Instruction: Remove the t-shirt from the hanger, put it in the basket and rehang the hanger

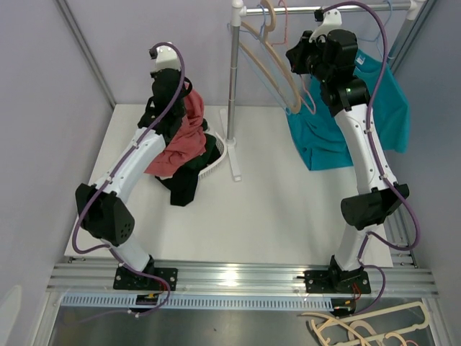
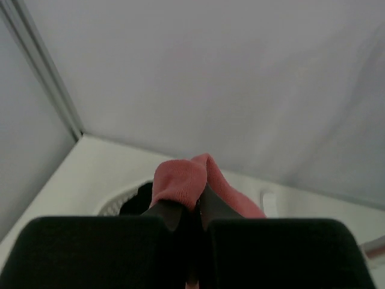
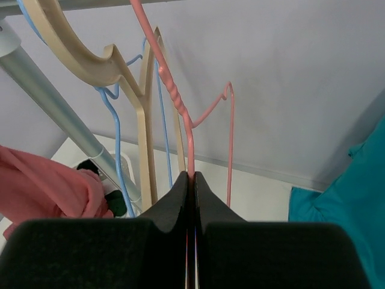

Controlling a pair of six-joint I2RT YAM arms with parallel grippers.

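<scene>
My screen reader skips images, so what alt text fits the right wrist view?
The right end effector is shut on a pink wire hanger. Behind it hang beige hangers and a blue wire hanger beside a metal pole; a teal t-shirt shows at the right edge, a red garment at the left.

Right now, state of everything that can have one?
left pincer: shut on red t-shirt, held raised.
right pincer: shut on pink wire hanger.
pink wire hanger: bare.
teal t-shirt: hanging under the rail.
wooden hangers: bare, on rail.
black garment: heaped in the white basket, partly over its rim.
</scene>
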